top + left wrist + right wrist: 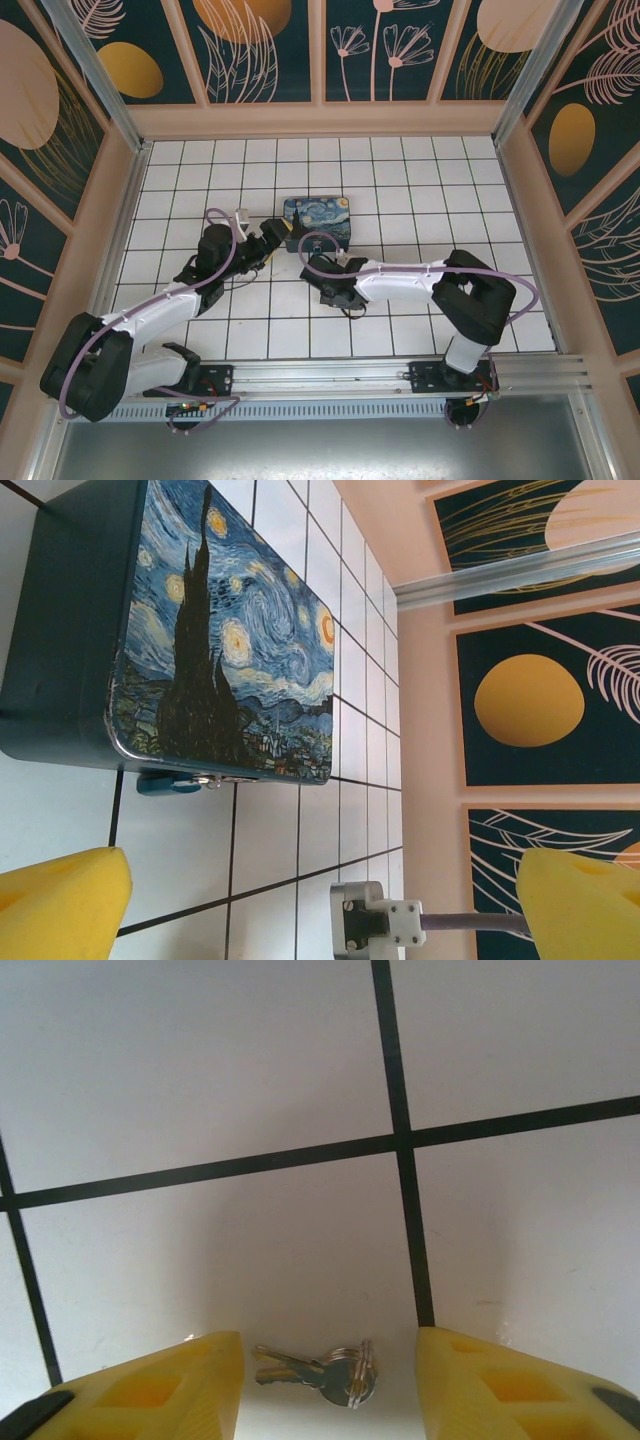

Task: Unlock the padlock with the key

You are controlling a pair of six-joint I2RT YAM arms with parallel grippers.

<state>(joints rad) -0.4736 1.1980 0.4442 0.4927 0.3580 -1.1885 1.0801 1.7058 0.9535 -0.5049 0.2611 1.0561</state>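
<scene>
You held the right pincer (328, 1355) astride the key (340, 1380) on the bench (200, 1060), apart, ready to pinch, while the left pincer (320, 905) hung wide facing the padlock (172, 781), seemingly tucked against the box (230, 630).

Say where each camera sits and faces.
Top external: above and behind, looking down on the tiled floor, left arm, right arm and painted box.
Left wrist: on the left pincer, facing the box and padlock; yellow fingers show.
Right wrist: on the right pincer, facing down at the key between its fingers.
Shared: top and left wrist show the box.
</scene>
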